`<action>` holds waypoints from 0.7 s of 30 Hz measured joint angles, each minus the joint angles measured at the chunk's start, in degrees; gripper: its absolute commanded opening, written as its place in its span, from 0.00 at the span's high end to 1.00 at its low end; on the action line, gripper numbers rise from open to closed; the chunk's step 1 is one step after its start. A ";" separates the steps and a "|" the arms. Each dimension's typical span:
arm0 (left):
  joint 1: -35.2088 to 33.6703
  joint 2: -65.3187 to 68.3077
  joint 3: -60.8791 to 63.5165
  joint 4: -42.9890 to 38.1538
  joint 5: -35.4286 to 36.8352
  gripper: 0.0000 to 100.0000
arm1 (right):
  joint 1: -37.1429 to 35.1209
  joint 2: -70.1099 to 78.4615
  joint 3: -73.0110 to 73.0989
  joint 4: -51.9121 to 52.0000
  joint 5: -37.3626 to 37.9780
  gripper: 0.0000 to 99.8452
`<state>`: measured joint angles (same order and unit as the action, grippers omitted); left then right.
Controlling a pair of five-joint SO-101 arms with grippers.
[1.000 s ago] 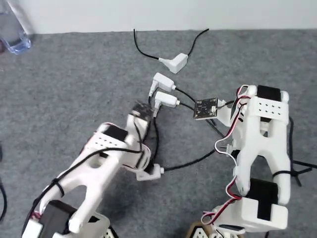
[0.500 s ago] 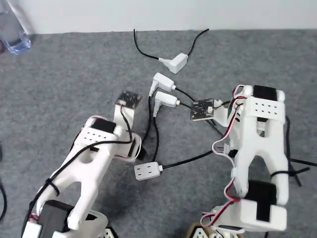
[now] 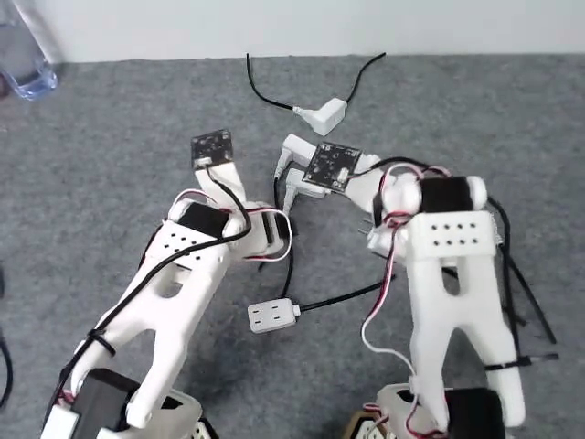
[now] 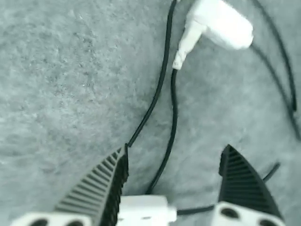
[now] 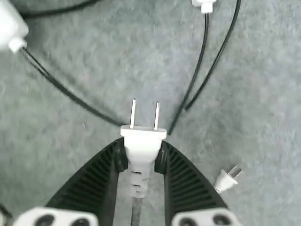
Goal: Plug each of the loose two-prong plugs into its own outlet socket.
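Swung toward ten o'clock, the right gripper was clamped on one plug; the left gripper was spread open, the outlet socket unfilled.

The grey carpeted table carries the following. Ahead of my left pincer: two white plugs, lying flat, with black cables. Just beside my right pincer: a small loose plug. Behind both pincers, between my arms: the white outlet block on its cable.
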<state>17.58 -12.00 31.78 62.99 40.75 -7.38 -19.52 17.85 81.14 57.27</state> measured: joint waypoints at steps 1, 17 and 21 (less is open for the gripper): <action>0.18 0.00 0.35 -1.14 1.05 0.70 | -0.53 -0.44 1.93 -1.93 -1.05 0.99; 5.98 0.00 12.84 -27.43 5.27 0.70 | -7.56 -1.05 8.44 -8.53 -5.63 0.99; 6.15 -2.73 13.89 -27.69 6.33 0.70 | -7.82 -1.05 6.42 -6.51 -5.63 0.99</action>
<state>23.74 -14.73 45.67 35.30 47.08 -15.21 -20.57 24.26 74.64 51.65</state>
